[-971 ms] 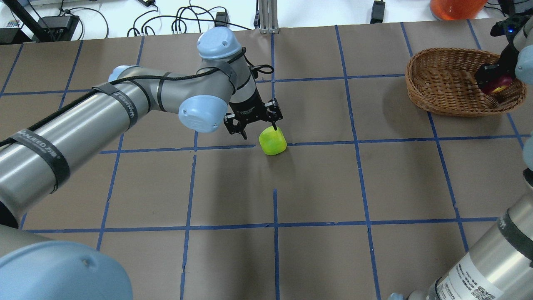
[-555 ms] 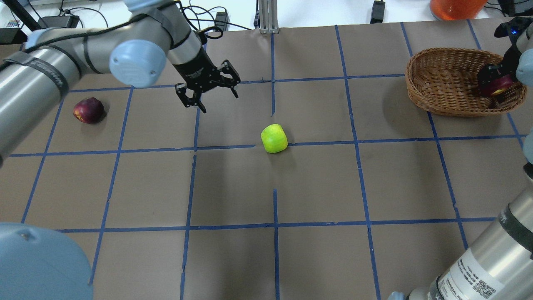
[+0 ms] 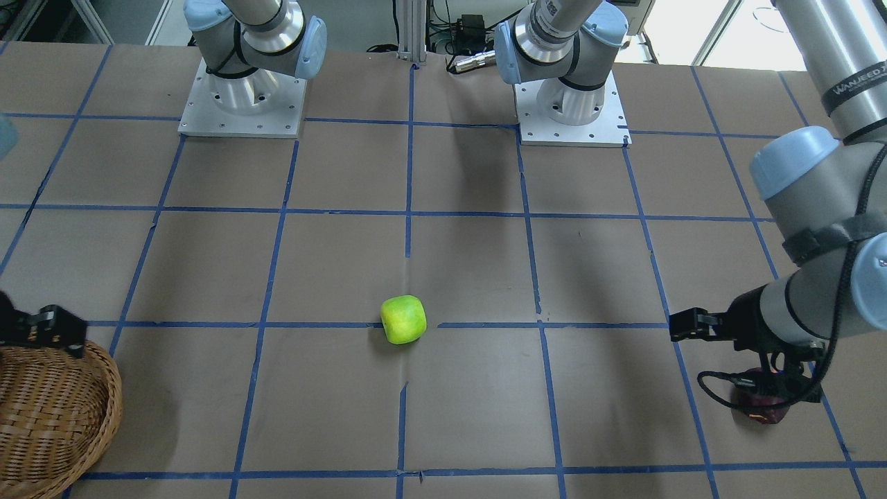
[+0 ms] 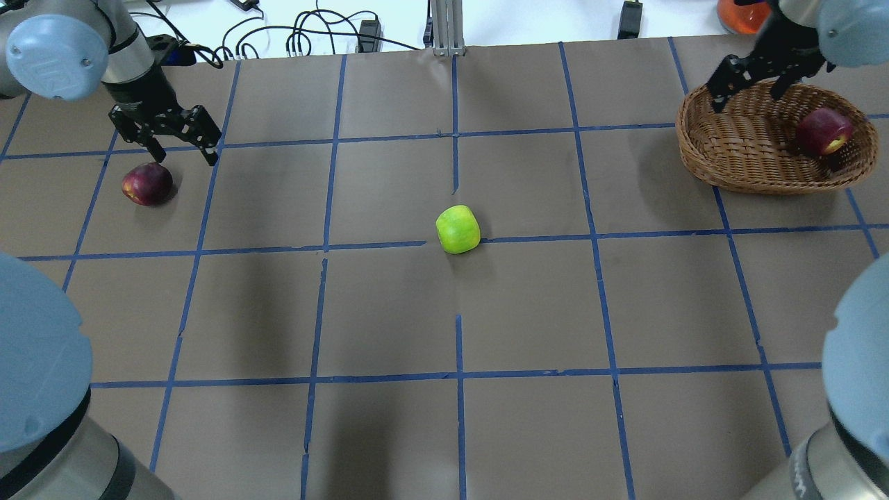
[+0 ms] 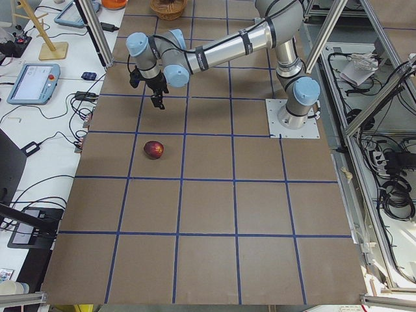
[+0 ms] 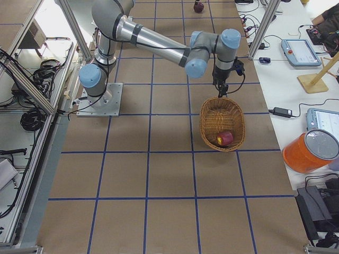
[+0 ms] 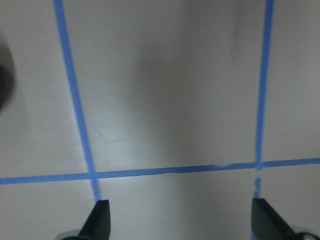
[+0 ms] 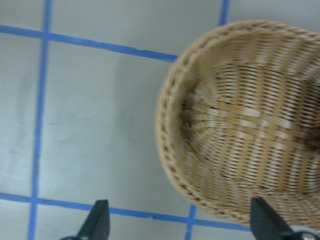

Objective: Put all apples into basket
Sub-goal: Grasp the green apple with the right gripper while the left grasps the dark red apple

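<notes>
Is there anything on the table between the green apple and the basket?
No. In the overhead view, only bare brown paper with blue tape lines lies between the yellow-green apple and the round woven wicker basket.

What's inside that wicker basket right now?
One red apple lies near one end of the basket; the rest shows bare weave. Only the patch under the apple is hidden.

We are in a robotics lab. Two grey-and-blue jointed robot arms [image 3: 561, 41] stand bolted to square metal base plates [image 3: 201, 125] on a brown paper-covered table [image 4: 389, 312] gridded with blue tape. Silver aluminium frame posts [image 5: 91, 32] ring it, and white side benches [image 5: 55, 140] carry grey touchscreen teach pendants [image 6: 298, 52] and a black power brick [image 6: 280, 112].
</notes>
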`<state>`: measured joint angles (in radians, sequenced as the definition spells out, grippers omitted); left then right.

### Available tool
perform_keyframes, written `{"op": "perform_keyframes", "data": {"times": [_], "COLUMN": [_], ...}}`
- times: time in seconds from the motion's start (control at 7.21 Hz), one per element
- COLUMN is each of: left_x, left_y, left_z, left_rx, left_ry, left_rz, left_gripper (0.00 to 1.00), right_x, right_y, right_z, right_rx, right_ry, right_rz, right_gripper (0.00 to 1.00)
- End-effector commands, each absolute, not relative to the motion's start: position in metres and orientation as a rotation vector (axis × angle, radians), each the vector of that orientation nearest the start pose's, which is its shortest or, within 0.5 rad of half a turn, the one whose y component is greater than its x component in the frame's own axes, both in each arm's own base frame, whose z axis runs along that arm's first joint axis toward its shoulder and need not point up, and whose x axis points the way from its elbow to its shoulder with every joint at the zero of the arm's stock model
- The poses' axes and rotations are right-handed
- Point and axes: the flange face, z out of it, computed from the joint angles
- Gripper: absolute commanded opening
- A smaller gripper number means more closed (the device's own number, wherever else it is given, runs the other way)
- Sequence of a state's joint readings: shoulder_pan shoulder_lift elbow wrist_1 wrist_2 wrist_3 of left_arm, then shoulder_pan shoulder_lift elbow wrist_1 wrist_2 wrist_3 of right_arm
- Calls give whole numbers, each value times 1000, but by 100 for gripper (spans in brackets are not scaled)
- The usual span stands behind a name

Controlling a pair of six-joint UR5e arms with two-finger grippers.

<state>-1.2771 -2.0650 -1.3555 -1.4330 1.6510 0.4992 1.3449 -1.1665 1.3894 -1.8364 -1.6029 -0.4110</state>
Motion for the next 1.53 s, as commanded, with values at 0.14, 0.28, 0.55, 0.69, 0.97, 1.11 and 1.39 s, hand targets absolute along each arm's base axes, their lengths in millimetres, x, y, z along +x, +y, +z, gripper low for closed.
{"op": "perform_keyframes", "data": {"times": [0.14, 0.28, 0.55, 0.69, 0.97, 1.11, 1.39], "left_x": [177, 204, 205, 205, 204, 205, 205], "left_y": [-691, -691, -693, -695, -694, -694, -694], "left_z": [260, 243, 223, 212, 189, 183, 182], "left_rx": [897, 956, 957, 936, 927, 931, 926], "left_ry": [2910, 2896, 2951, 2977, 3001, 3000, 3002], "left_rz": [139, 136, 123, 126, 167, 182, 184], "left_gripper": [100, 100, 100, 100, 100, 100, 59], "right_x": [210, 274, 338, 345, 361, 362, 364], "right_y": [-622, -596, -571, -569, -572, -575, -581], "right_z": [367, 361, 315, 291, 259, 246, 225], "right_rx": [-384, -498, -606, -563, -474, -466, -464], "right_ry": [3133, 3117, 3107, 3119, 3036, 3037, 3039], "right_rz": [26, 39, 143, 203, 251, 265, 265], "right_gripper": [100, 100, 100, 100, 100, 100, 100]}}
